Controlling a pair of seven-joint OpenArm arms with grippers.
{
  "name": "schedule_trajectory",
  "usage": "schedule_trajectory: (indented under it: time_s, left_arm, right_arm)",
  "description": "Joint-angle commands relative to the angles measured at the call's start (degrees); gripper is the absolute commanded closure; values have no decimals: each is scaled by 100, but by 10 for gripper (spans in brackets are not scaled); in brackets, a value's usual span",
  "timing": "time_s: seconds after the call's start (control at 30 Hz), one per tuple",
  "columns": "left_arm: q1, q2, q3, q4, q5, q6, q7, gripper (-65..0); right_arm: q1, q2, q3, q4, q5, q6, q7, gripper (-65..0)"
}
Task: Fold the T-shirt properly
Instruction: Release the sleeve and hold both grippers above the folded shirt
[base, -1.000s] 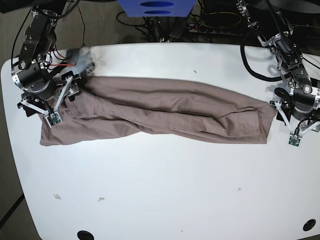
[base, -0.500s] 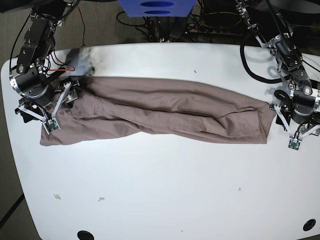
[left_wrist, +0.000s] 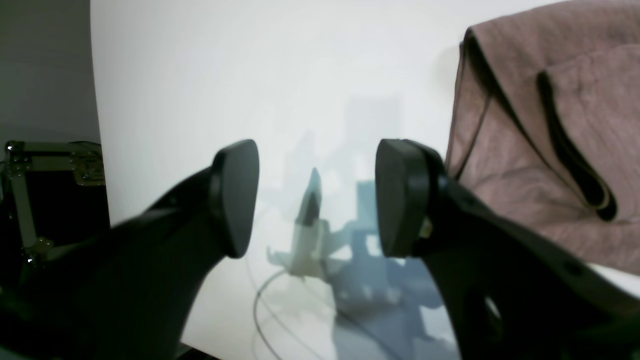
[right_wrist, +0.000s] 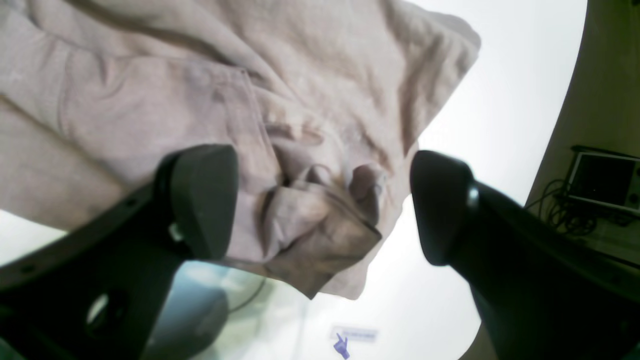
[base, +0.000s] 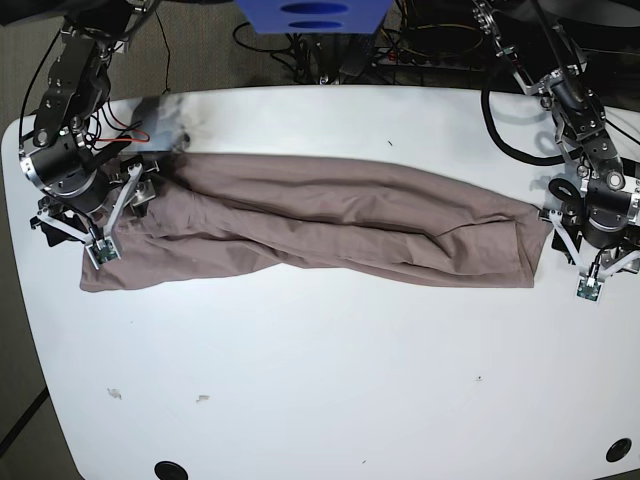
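Found the T-shirt (base: 330, 225) lying as one long, rumpled band across the far half of the table (base: 330, 380), long axis running side to side from one arm to the other, with the near half of the white top bare. Saw the right gripper (right_wrist: 320, 200) spread wide, pinching nothing, poised over the bunched end of the cloth on the base view's left, with a crumpled fold showing straight between its fingers (right_wrist: 200, 200); could not tell whether either pad touched the fabric. Saw the left gripper (left_wrist: 317, 197) likewise spread and empty, but over bare table just past the opposite end, the shirt's hemmed edge lying off to one side of it and not between the pads. Judged the right arm better placed for a grasp, needing mostly a descent. Judged the left arm in need of a short shift inward along the band's axis before closing on that end.
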Motion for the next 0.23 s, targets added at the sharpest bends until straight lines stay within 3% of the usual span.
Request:
schedule_trajectory:
  time_s: [0.0, 0.2]
  left_arm:
    - [-68, -84, -10, 101, 21, 22, -100, -358]
    - [-68, -84, -10, 101, 21, 22, -100, -358]
  right_arm:
    - [41, 74, 22, 111, 7, -7, 76, -507]
    - [41, 74, 22, 261, 7, -7, 76, -507]
